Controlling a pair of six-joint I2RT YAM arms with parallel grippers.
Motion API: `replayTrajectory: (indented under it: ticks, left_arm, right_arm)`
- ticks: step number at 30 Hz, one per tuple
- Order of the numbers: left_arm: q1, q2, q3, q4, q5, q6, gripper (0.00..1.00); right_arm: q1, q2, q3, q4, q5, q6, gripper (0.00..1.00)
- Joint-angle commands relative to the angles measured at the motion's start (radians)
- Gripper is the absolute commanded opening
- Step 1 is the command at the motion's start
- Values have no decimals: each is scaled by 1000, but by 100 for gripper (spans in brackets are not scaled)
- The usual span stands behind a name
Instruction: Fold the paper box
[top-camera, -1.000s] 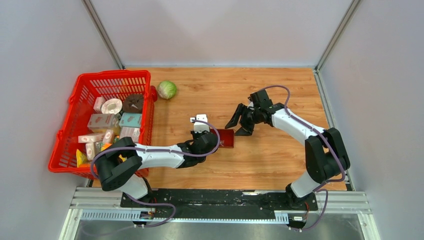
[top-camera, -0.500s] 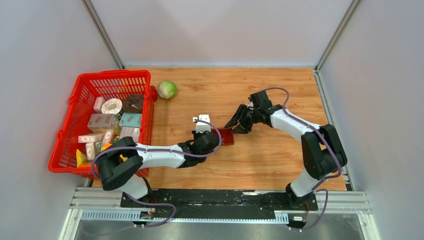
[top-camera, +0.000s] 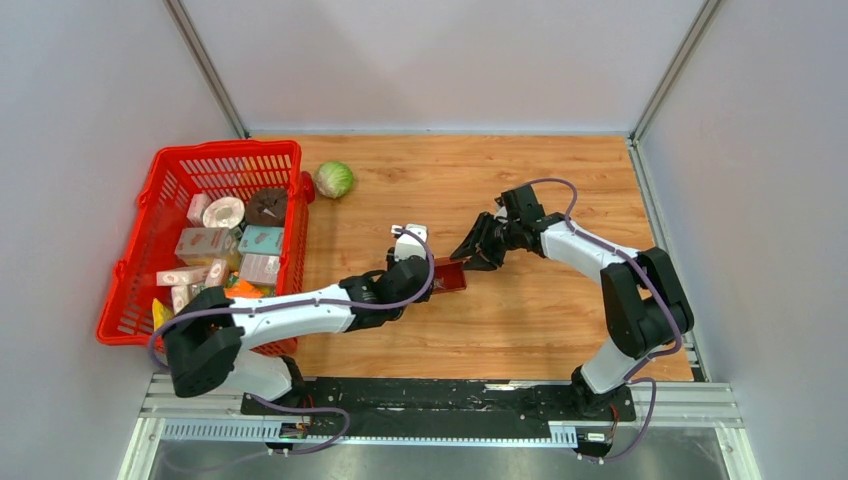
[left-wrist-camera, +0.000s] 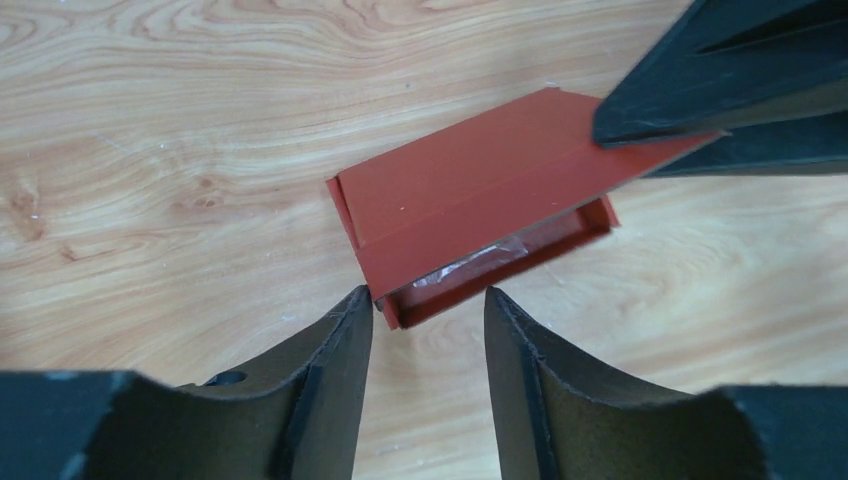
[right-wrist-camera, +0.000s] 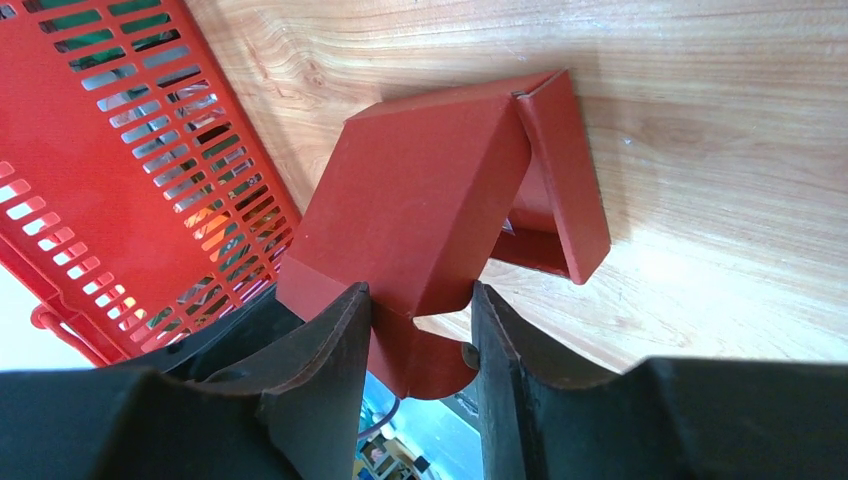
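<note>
- Dark red cardboard marks out the paper box. It sits on the wooden worktop about midway across, well right of the basket and between the 2 grippers.
- It is only partly formed. A shallow tray rests on the wood, a broad lid panel slopes up from it, and a narrower side flap hangs folded at 1 end.
- The left gripper extends from the near left, low over the wood.
- Its fingers stand apart, and the box's nearest corner sits just at the mouth of the gap. In the left wrist view, the fingertip on the left looks to touch that corner, while the other is clear of the cardboard.
- The right gripper extends from the far right and meets the free edge of the lid.
- Its fingers are also apart, with the lid's rounded tab lying in the gap and the cardboard edges against both inner faces. Whether they squeeze it cannot be told.
- In the left wrist view, 1 right finger lies over the lid's far right corner.
- A red mesh basket stands at the left side of the worktop, holding small printed cartons and other goods.
- A green cabbage lies just beside the basket's far right corner, well apart from the box.
</note>
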Motion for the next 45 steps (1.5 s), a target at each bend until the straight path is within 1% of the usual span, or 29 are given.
replayTrajectory:
  ticks: [1, 2, 3, 4, 5, 7, 8, 9, 10, 11, 12, 14, 16, 17, 18, 20, 24, 27, 32, 37, 40, 45]
  left_arm:
    - [-5, -140, 85, -210, 120, -1, 56]
    - [-2, -155, 105, -254, 155, -7, 56]
    - [4, -174, 156, -300, 174, -12, 56]
    - [12, -180, 187, -395, 195, -21, 56]
    - [25, -184, 216, -440, 235, -58, 56]
    - [99, -195, 278, -534, 301, -102, 55]
    - [130, -195, 289, -552, 366, -153, 55]
    - [200, -197, 299, -571, 400, -180, 54]
    - [235, -197, 295, -577, 439, -211, 54]
    - [268, -197, 283, -559, 529, -259, 54]
    - [323, -188, 257, -534, 561, -279, 54]
    - [357, -166, 254, -517, 609, -335, 54]
    - [380, -117, 264, -504, 617, -368, 52]
    - [381, -100, 267, -488, 660, -388, 52]
    - [381, -58, 279, -474, 675, -398, 49]
    - [381, -14, 293, -462, 718, -421, 48]
    - [381, 70, 296, -441, 737, -469, 46]
    - [380, 89, 298, -477, 700, -501, 46]
    - [381, 101, 281, -441, 681, -521, 45]
    - [381, 128, 287, -413, 681, -509, 38]
    - [380, 135, 283, -418, 669, -497, 35]
    - [381, 138, 264, -416, 655, -478, 34]
  right_arm:
    - [-6, 8, -11, 24, -20, -48, 43]
    - [-7, 8, -11, 24, -19, -51, 43]
    - [-9, 8, -13, 24, -19, -54, 43]
    - [-7, 8, -14, 26, -19, -59, 43]
    - [-9, 10, -16, 33, -23, -60, 43]
    - [-9, 13, -23, 39, -25, -62, 44]
    - [-10, 15, -26, 47, -28, -62, 44]
    - [-10, 15, -26, 53, -31, -60, 44]
    - [-10, 16, -28, 56, -32, -57, 44]
    - [-12, 16, -32, 68, -38, -51, 44]
    - [-12, 15, -33, 73, -38, -48, 44]
    - [-12, 10, -31, 79, -37, -45, 44]
    - [-10, 8, -29, 78, -37, -45, 44]
    - [-12, 7, -28, 78, -35, -45, 45]
    - [-12, 7, -26, 79, -37, -43, 45]
    - [-12, 8, -26, 81, -37, -40, 45]
    - [-12, 12, -28, 85, -37, -36, 45]
    - [-10, 8, -31, 90, -38, -34, 45]
    - [-12, 10, -40, 101, -38, -26, 45]
    - [-12, 16, -39, 104, -34, -28, 45]
    - [-12, 19, -40, 93, -31, -52, 45]
    - [-12, 16, -25, 30, 14, -170, 49]
